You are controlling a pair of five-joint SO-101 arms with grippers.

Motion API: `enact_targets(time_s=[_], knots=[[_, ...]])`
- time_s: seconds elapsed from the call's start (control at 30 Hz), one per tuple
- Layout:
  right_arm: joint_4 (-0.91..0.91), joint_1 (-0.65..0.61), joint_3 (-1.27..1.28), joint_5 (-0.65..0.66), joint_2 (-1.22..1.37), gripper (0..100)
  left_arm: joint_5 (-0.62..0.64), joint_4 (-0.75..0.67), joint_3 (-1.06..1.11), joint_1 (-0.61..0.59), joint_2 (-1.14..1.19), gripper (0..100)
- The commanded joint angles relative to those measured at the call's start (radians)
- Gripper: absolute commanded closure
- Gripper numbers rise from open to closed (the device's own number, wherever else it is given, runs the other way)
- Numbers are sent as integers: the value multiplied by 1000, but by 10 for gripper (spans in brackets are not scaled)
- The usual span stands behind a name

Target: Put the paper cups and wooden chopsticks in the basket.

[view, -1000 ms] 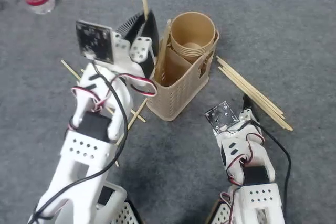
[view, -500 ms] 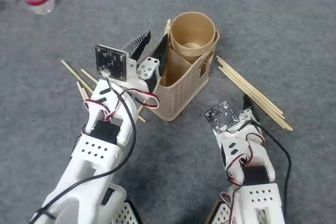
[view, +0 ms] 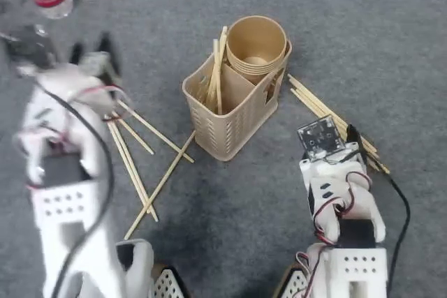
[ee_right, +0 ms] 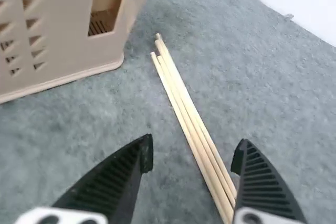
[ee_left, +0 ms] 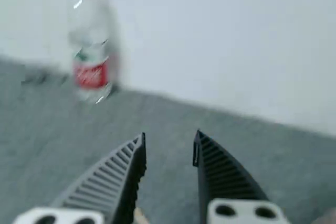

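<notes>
1. Desk (view: 391,54): a grey, carpet-like surface carries all items. All positions below are referenced to the basket (view: 234,120).

2. Left arm (view: 63,172): stands well to the left of the basket, apart from it. The left tool (ee_left: 170,136) is raised above the desk and faces the bottle (ee_left: 90,51) and the white wall behind it. Its jaws are parted to a moderate gap, with nothing between them.

3. Right arm (view: 342,200): stands to the right of the basket, on the side nearer the arm bases. The right tool (ee_right: 195,142) is spread wide and grips nothing. It hangs over the bundle of chopsticks (ee_right: 185,109), with one jaw on either side of the bundle. Contact with the sticks cannot be confirmed.

4. Basket: a beige slotted container, upright, near the middle of the desk.

5. Bottle: a clear plastic bottle with a red label, well apart from the basket, at the far left corner of the desk.

6. Paper cups (view: 256,43): nested in one stack, mouth up, inside the basket at its far end.

7. Chopsticks in the basket (view: 218,68): several sticks stand on end, leaning, just beside the cup stack.

8. Loose chopsticks (view: 131,165): scattered flat on the desk to the left of the basket, crossing one another.

9. Bundle of chopsticks: lies flat on the desk just to the right of the basket, the sticks parallel and touching.
</notes>
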Motion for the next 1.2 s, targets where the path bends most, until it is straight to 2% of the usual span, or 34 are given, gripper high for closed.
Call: enact_targets(time_s=[0.0, 0.17, 0.4, 0.47, 0.63, 0.83, 0.97, 1.17], knots=[[114, 7, -218, -14, 81, 746, -57, 304, -255, -120, 235, 859], [286, 12, -532, -12, 341, 746, -68, 453, -401, -130, 503, 859], [429, 145, -927, -5, 771, 746, -74, 404, -438, -130, 707, 859], [424, 159, -985, 38, 892, 746, -74, 390, -438, -130, 763, 859], [383, 177, -1074, 239, 1178, 746, -69, 327, -441, -130, 919, 863], [222, 266, -1123, 377, 1422, 746, -66, 233, -466, -132, 1080, 863], [193, 286, -1160, 439, 1557, 746, -66, 290, -570, -146, 1183, 863], [183, 278, -1254, 442, 1727, 746, -66, 425, -788, -172, 1350, 863]])
